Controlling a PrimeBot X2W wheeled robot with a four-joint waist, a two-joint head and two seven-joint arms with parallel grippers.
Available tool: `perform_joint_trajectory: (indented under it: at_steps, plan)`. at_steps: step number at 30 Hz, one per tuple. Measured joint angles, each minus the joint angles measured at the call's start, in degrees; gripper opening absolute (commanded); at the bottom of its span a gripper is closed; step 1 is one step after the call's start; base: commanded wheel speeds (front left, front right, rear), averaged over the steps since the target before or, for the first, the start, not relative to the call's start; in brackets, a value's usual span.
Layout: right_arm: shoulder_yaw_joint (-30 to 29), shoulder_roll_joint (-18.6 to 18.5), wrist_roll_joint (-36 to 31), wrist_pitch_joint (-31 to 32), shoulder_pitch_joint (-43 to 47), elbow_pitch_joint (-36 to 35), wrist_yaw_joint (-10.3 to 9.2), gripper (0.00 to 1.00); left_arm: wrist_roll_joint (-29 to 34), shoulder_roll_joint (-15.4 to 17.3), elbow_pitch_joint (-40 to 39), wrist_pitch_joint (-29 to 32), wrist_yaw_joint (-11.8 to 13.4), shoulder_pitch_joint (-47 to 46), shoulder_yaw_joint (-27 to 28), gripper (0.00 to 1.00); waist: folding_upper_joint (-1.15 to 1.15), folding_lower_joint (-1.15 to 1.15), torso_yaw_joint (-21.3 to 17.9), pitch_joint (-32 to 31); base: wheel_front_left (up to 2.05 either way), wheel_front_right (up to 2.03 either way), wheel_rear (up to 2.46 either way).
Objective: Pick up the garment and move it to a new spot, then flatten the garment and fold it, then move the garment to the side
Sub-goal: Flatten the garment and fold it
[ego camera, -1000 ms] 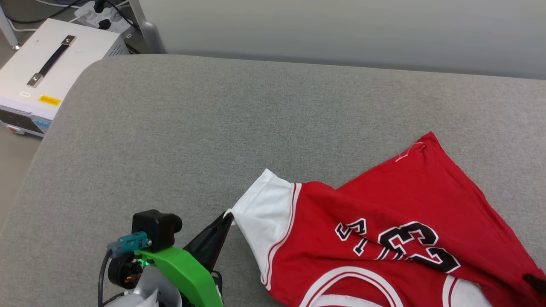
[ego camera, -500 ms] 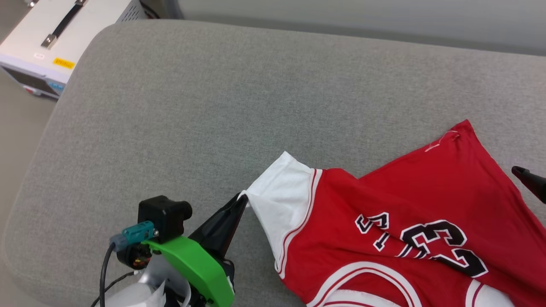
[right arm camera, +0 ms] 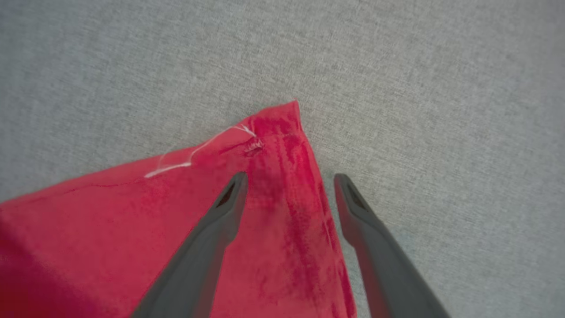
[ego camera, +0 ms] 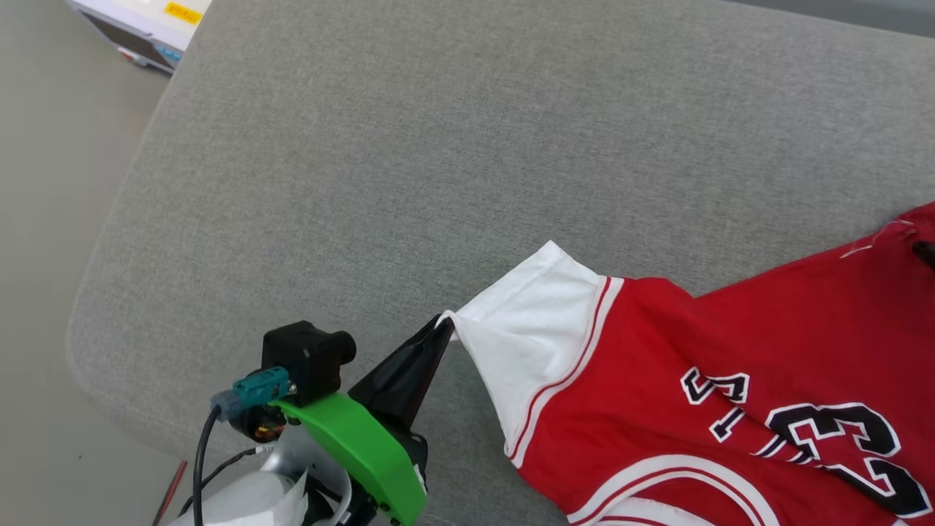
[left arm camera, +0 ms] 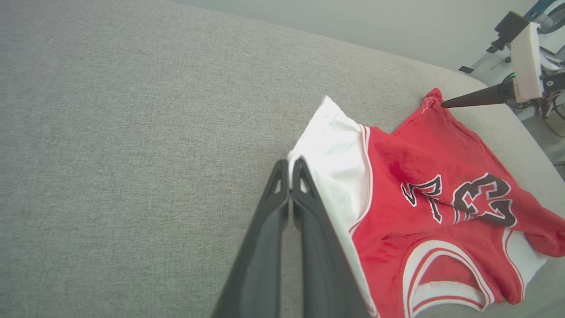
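Two pincers address the garment, a red jersey-style T-shirt with short white sleeves, red-and-white striped trim and black white-outlined numerals. It lies partly bunched on the grey woven-fabric padded surface, in the 4 o'clock quarter of the head view, numerals facing up.

Step in hand, as judged: flattening. One corner is secured and the opposite corner is being approached.

1. The left pincer has its long dark fingers pressed together on the outer corner of the white sleeve. The cloth runs from the fingertips toward 3 o'clock and looks drawn to a point there.
2. The right pincer stands spread wide and holds nothing. Its fingers straddle the red hem strip. The red hem corner, with a loose white thread, lies just beyond the fingertips at 12 o'clock. Contact with the cloth cannot be confirmed.
3. In the left wrist view the right pincer comes in from 2 o'clock, its tip just beside the same corner.

Next move, as judged: advance the right pincer slightly toward 12 o'clock, lower it, and clamp it on the hem corner. Then draw the two pincers apart to stretch the garment flat.
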Motion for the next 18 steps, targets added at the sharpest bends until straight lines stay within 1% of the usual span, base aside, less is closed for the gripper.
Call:
perform_joint_trajectory:
  at_steps: [6, 12, 13, 14, 15, 18]
  plan:
    - [1.31, -1.29, -1.13, -0.23, -0.97, 3.81, 0.00, 1.00, 0.00, -1.04, 1.03, -0.56, -0.79, -0.10, -0.24, 0.00, 0.00, 0.00, 2.73, 2.10, 0.00, 0.00, 0.00]
    - [1.70, -2.61, -0.97, -0.40, -1.27, 5.91, 0.00, 1.00, 0.00, -1.36, 1.47, -0.79, -0.87, -0.51, -0.25, 0.00, 0.00, 0.00, 4.22, 3.13, 0.00, 0.00, 0.00]
    - [1.93, -2.83, -0.87, -0.38, -1.27, 6.09, 0.00, 0.73, -0.01, -1.36, 1.55, -0.79, -0.87, -0.63, -0.24, 0.00, 0.00, 0.00, 4.28, 3.13, 0.00, 0.00, 0.00]
    - [2.19, -2.97, -0.79, -0.38, -1.27, 6.20, 0.00, 0.24, -0.01, -1.36, 1.59, -0.80, -0.87, -0.65, -0.23, 0.00, 0.00, 0.00, 4.27, 3.09, 0.00, 0.00, 0.00]
    - [2.54, -3.01, -0.64, -1.43, -1.27, 6.47, 0.00, 0.00, -0.01, -1.36, 1.87, -0.80, -0.87, -0.66, -0.22, 0.00, 0.00, 0.00, 4.19, 2.90, 0.00, 0.00, 0.00]
    - [2.34, -2.37, -0.42, -4.07, -1.31, 7.48, 0.00, 0.00, -0.02, -1.35, 2.31, -0.80, -0.87, -0.66, -0.12, 0.00, 0.00, 0.00, 3.99, 2.40, 0.00, 0.00, 0.00]
